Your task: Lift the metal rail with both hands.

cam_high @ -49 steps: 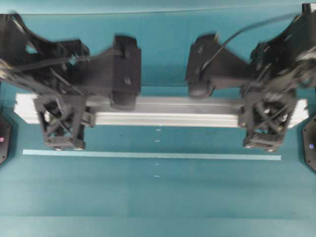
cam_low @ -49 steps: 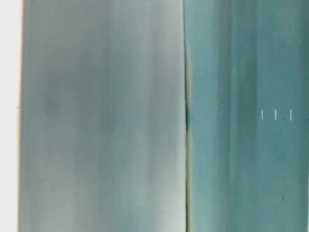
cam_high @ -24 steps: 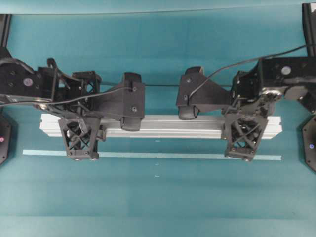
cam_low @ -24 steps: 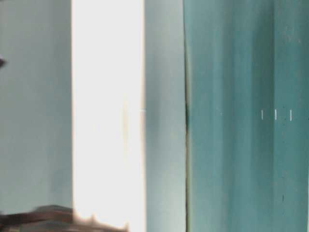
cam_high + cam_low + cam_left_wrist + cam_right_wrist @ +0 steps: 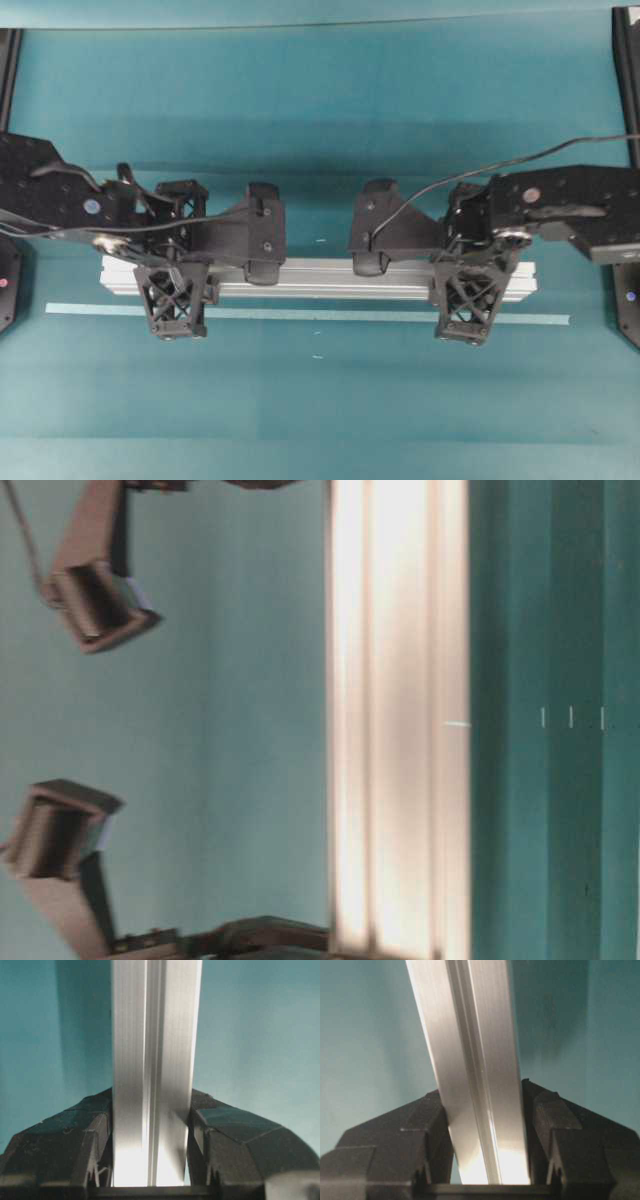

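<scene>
Counter [image 5: 330, 120]: a flat teal surface that fills the overhead view, with a fold or seam running across near its far edge.
Tape strip [image 5: 320, 316]: thin, flat and pale teal, lying straight across the counter from left to right, a little nearer the front than the middle.
White marks [image 5: 318, 334]: a few short ticks in a line across the strip at mid-counter; they also show in the table-level view [image 5: 571, 717].
Shadow [image 5: 320, 165]: a broad darker band on the counter behind the strip.
Black mounts [image 5: 8, 283]: one at the counter's left edge, another at the right edge [image 5: 628, 300].
</scene>
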You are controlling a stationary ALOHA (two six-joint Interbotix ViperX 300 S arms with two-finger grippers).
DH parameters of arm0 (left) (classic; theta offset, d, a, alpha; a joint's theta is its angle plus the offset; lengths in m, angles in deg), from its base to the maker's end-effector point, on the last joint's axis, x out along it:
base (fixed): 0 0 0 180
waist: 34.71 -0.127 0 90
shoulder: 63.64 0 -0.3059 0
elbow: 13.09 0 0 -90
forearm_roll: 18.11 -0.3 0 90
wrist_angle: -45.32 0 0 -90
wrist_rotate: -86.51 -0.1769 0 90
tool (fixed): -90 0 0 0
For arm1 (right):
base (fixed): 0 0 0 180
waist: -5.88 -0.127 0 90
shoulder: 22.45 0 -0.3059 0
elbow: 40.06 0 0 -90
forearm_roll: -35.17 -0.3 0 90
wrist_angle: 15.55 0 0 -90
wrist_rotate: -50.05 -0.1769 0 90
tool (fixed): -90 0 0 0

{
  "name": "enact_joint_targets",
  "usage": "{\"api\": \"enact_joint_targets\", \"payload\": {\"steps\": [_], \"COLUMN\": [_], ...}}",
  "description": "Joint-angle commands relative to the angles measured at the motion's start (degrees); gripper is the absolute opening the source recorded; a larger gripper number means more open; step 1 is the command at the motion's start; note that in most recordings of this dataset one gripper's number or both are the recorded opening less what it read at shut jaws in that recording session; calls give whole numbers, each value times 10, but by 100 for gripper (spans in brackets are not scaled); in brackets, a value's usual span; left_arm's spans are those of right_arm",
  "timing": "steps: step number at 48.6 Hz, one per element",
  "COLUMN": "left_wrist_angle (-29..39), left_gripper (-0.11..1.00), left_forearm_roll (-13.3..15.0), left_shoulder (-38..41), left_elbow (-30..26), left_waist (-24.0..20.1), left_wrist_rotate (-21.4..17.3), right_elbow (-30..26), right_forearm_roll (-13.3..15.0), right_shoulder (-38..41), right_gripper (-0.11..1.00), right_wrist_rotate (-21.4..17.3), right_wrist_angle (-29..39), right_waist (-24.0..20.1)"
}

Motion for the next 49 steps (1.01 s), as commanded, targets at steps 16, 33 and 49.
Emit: {"api": "enact_joint_targets", "payload": {"steps": [16, 33, 49], "left_wrist_angle": [-78, -113, -124], "left_gripper": [32, 32, 32], "left_forearm_roll": [-2, -2, -2], "left_shoulder": [40, 79, 91], "left_elbow": [33, 43, 47], "left_waist": [1, 2, -4], "left_wrist_rotate": [4, 4, -2], "right_elbow": [32, 61, 66], "right_forearm_roll": [-1, -1, -1], "right_shoulder": [36, 41, 62], "right_gripper": [40, 40, 40], "right_wrist_rotate": [11, 7, 11], "right_wrist_angle": [-81, -124, -149], "right_waist": [-2, -12, -13]}}
